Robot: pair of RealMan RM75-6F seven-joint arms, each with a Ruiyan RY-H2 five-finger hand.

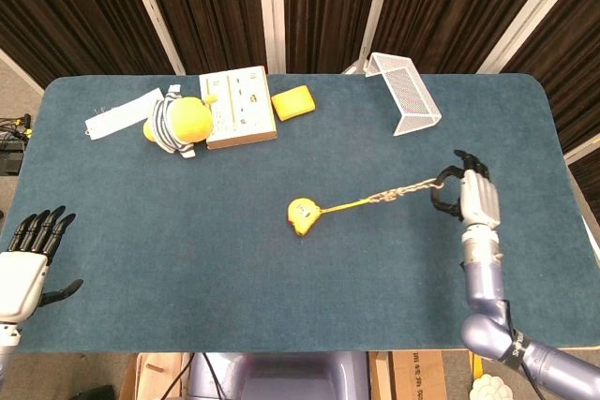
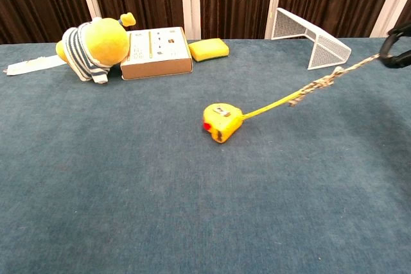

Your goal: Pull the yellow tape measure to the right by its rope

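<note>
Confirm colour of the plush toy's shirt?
Plush toy: dark-and-white striped shirt, clearest in chest view.

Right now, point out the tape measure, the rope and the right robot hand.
tape measure (image 2: 222, 121): chest view, on its yellow case.
rope (image 1: 394, 195): head view, on the braided stretch.
right robot hand (image 1: 477, 200): head view, on the back of the hand.
</note>
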